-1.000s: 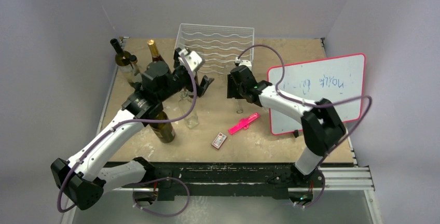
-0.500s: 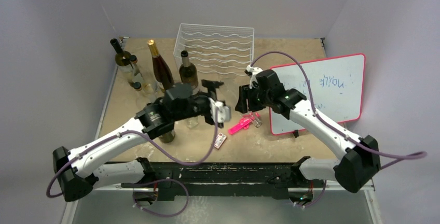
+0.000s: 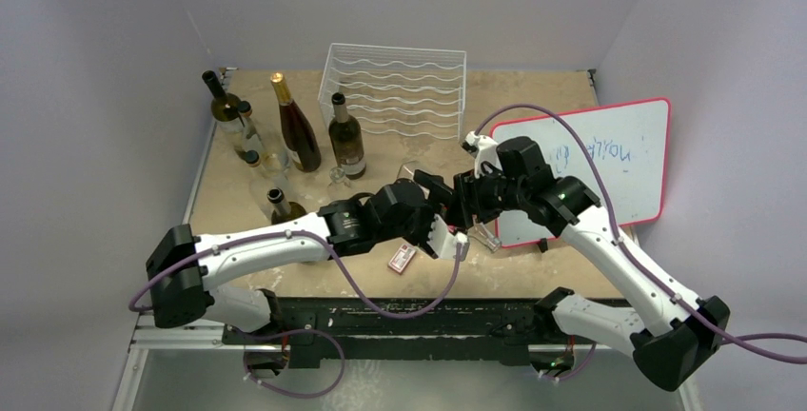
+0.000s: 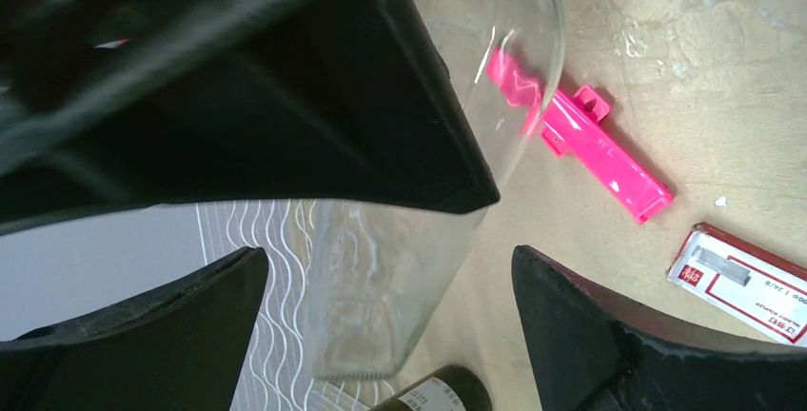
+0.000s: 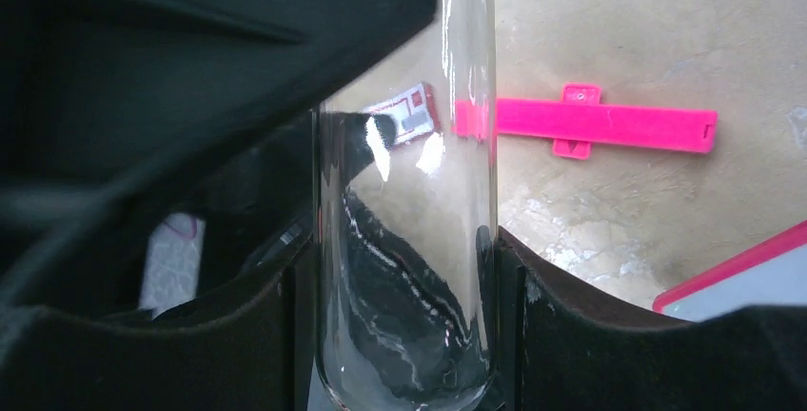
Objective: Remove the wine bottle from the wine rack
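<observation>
The right tool (image 5: 404, 254) pinches a clear glass wine bottle (image 5: 409, 126) by its body, off the white wire wine rack (image 3: 395, 88) and over the bench (image 3: 542, 97), well in front of the rack's right end. The left tool (image 4: 385, 259) stands spread around the same bottle, neither finger touching the glass.

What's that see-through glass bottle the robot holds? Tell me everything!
The clear glass bottle looks empty and shiny, with a round body. The right gripper clamps it on both sides. The open left gripper sits around it without touching. A pink plastic clip on the tan table shows through it.
</observation>
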`<state>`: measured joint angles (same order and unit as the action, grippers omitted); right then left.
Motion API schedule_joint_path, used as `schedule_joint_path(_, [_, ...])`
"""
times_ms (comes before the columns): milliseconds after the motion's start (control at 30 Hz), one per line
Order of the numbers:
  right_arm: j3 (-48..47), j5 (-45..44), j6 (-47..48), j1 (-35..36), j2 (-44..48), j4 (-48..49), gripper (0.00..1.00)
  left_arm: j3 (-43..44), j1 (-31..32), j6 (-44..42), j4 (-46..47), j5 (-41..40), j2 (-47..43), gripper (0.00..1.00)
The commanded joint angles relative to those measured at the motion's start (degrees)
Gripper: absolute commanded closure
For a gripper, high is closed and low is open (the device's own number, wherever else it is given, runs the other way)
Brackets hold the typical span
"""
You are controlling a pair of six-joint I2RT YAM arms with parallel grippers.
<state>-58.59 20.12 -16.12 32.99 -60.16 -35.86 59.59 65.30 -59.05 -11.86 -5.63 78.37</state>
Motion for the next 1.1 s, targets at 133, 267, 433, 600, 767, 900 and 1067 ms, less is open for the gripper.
schedule_joint_path(133, [-3.6, 6.2, 1.8, 0.1, 4.3, 0.3, 1.00, 0.1, 1.9, 0.6, 12.8, -10.1, 1.6, 0.64])
schedule_joint_path(267, [-5.2, -0.9, 1.0, 0.1, 5.3, -0.7, 0.62, -1.4, 1.9, 8.1, 16.3, -12.8, 0.0, 0.91])
schedule_joint_path(433, [-6.9, -10.8, -4.1, 0.1, 8.7, 2.4, 0.07, -6.9, 1.9, 18.1, 25.8, -13.2, -2.8, 1.00])
schedule_joint_path(600, [-6.8, -18.6, -7.7, 0.1, 12.5, 4.0, 0.00, -10.0, 1.9, 26.0, 32.3, -16.6, -4.9, 1.00])
schedule_joint_path(767, [-5.3, -19.3, -9.4, 0.1, 16.1, 6.2, 0.01, -12.5, 1.8, 31.8, 37.0, -18.7, -6.5, 1.00])
schedule_joint_path(900, [-3.6, -17.1, -10.4, 0.1, 17.0, 9.5, 0.05, -13.6, 1.5, 36.3, 39.9, -19.7, -7.1, 1.00])
schedule_joint_path(1067, [-2.0, -15.2, -10.5, 0.1, 16.1, 14.0, 0.26, -14.1, 1.2, 41.4, 42.5, -18.9, -7.1, 1.00])
